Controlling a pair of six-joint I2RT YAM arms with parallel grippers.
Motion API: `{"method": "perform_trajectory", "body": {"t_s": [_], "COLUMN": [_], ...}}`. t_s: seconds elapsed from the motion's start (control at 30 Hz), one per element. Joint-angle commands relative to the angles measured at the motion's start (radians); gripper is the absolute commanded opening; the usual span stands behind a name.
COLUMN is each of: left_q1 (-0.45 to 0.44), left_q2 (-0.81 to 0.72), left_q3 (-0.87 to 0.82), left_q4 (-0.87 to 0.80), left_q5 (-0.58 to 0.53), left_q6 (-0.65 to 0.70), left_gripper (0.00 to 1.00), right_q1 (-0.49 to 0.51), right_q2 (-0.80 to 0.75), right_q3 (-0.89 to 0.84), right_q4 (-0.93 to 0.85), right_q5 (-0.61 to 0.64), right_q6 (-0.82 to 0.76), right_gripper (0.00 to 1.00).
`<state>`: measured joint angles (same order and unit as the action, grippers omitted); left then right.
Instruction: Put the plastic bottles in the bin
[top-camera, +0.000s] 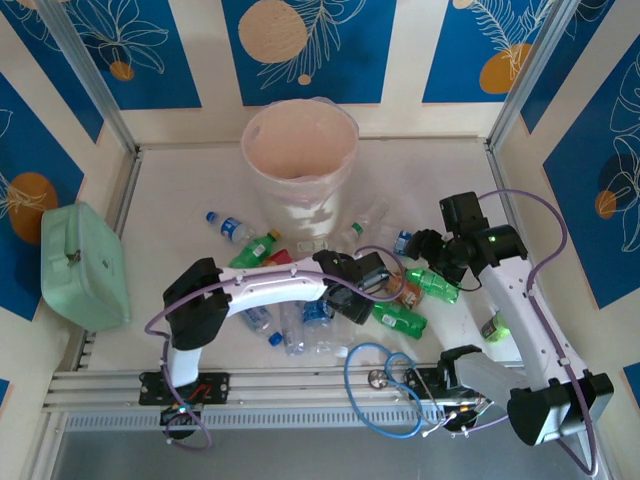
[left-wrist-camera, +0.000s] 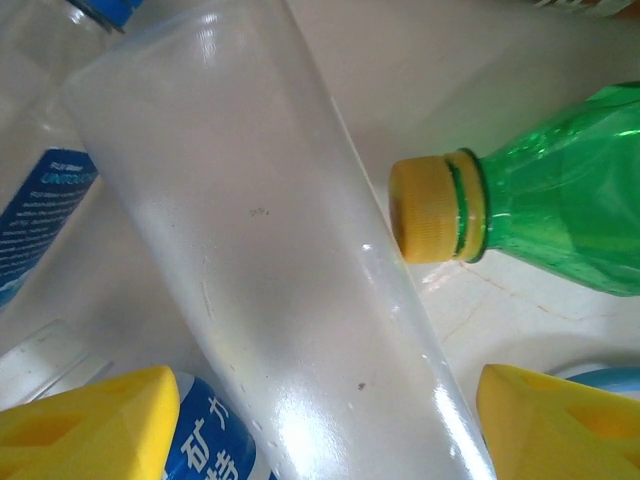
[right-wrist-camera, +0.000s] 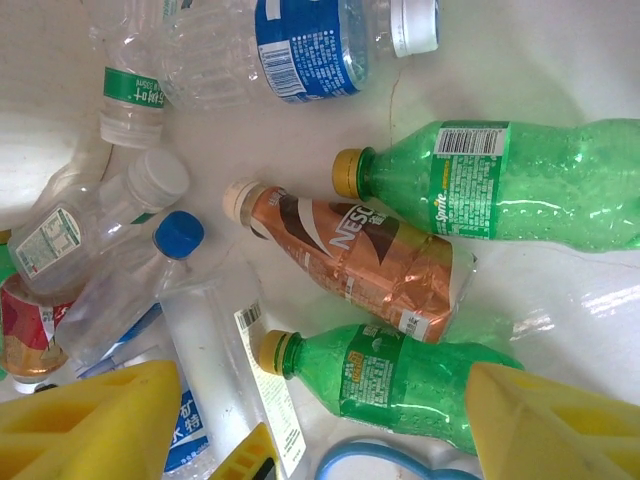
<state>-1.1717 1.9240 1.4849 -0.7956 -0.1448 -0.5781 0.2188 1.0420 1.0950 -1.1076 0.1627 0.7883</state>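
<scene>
Since a pinch looks imminent, left end effector (left-wrist-camera: 320, 410) hangs spread astride a clear smooth plastic bottle (left-wrist-camera: 270, 250) in the lower-centre heap on the desk (top-camera: 170, 210); tall whitish pink-lined round bin (top-camera: 300, 192) stands upper-centre.

Bright, even light from above; soft shadows, some glare and close-up blur.

The top view is sharp, with faint shadows on the pale counter (top-camera: 180, 200). In the left wrist view a clear bottle (left-wrist-camera: 280, 260) close to the lens looks milky and soft, with small white highlights, and the yellow fingers (left-wrist-camera: 90, 425) of the left tool (left-wrist-camera: 325, 435) are blurred. In the right wrist view glare streaks the counter below a green bottle (right-wrist-camera: 520, 185).
</scene>
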Motion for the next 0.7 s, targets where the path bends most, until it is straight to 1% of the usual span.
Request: {"method": "perform_trajectory", "body": {"t_s": [0.0, 0.23, 0.4, 0.47, 0.57, 0.67], "left_q1": [0.009, 0.024, 0.027, 0.03, 0.03, 0.03], "left_q2": [0.044, 0.088, 0.095, 0.094, 0.088, 0.054], "left_q3": [0.032, 0.05, 0.054, 0.049, 0.053, 0.043], "left_q4": [-0.059, -0.059, -0.059, -0.052, -0.055, -0.051], "left_q5": [0.029, 0.068, 0.068, 0.067, 0.061, 0.048], "left_q6": [-0.021, -0.017, -0.015, -0.016, -0.021, -0.033], "left_gripper": [0.77, 0.74, 0.72, 0.69, 0.61, 0.6], "right_q1": [-0.012, -0.028, -0.033, -0.035, -0.035, -0.034], "right_q2": [-0.014, -0.007, -0.005, -0.007, -0.012, -0.02], "right_q3": [0.0, -0.002, 0.011, 0.005, -0.005, -0.006], "right_q4": [0.002, 0.005, -0.001, 0.002, 0.004, 0.002], "right_q5": [-0.041, -0.054, -0.054, -0.053, -0.045, -0.045], "right_q6": [-0.025, -0.025, -0.028, -0.026, -0.024, -0.025], "right_gripper": [0.76, 0.76, 0.76, 0.76, 0.76, 0.76]}}
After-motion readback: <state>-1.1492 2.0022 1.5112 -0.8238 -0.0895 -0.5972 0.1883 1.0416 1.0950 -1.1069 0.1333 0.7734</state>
